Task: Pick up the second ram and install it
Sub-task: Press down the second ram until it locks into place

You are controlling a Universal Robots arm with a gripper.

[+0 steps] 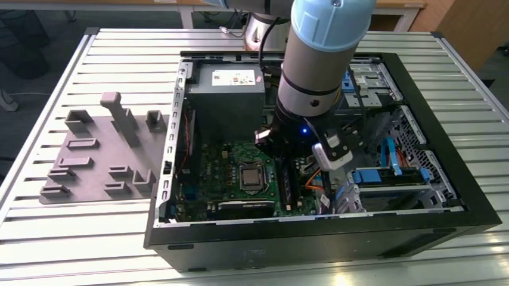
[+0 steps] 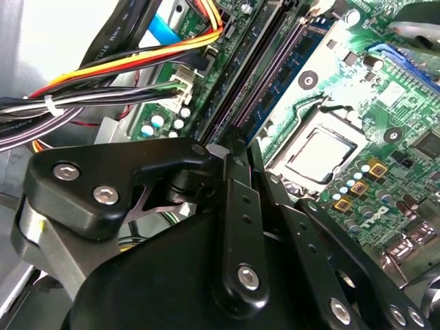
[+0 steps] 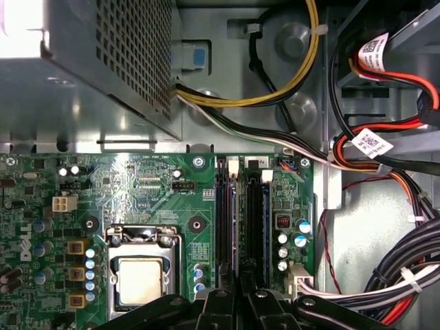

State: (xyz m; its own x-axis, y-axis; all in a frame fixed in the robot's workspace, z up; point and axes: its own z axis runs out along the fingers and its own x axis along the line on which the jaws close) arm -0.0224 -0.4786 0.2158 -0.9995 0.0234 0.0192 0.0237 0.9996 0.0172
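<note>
1. The gripper (image 2: 237,148) is low inside the open computer case (image 1: 318,245), directly over the black memory slots (image 3: 256,220).
2. The jaws are clenched.
3. The second ram (image 2: 285,75) lies along one slot, its blue-green edge running away from the gripper tip, which is at its near end. Whether they touch is not clear.
4. In the exterior view, the power supply (image 1: 225,95) stands at 11 o'clock from the gripper and the processor socket (image 1: 252,177) at 7 o'clock.
5. Watch the cable bundle (image 3: 385,275): it passes just beside the slots, on the side away from the socket.
6. The grey fixture plate (image 1: 95,161) lies on the table (image 1: 64,250), at 9 o'clock from the case.
</note>
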